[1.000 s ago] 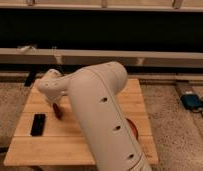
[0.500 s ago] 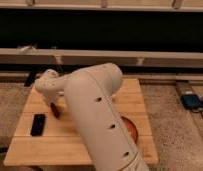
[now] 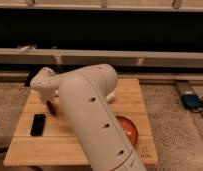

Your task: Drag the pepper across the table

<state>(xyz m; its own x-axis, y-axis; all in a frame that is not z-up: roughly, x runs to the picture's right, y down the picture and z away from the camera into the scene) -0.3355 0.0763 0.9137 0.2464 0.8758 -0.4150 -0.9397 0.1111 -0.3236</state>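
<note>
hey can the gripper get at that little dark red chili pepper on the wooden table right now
Yes, it already has it. The gripper is shut and sits low at the left part of the light wooden table, with the small dark red chili pepper at its tip, moving along with it. Nothing lies between them; the flat black phone rests nearer the front, apart.

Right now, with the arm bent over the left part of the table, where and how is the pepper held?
The pepper is already held by its upper end, in the shut gripper: it points down from the gripper and moves with it. The claw is at the pepper's spot, mostly hidden under the arm, with the phone lying apart on its near-left side.
</note>
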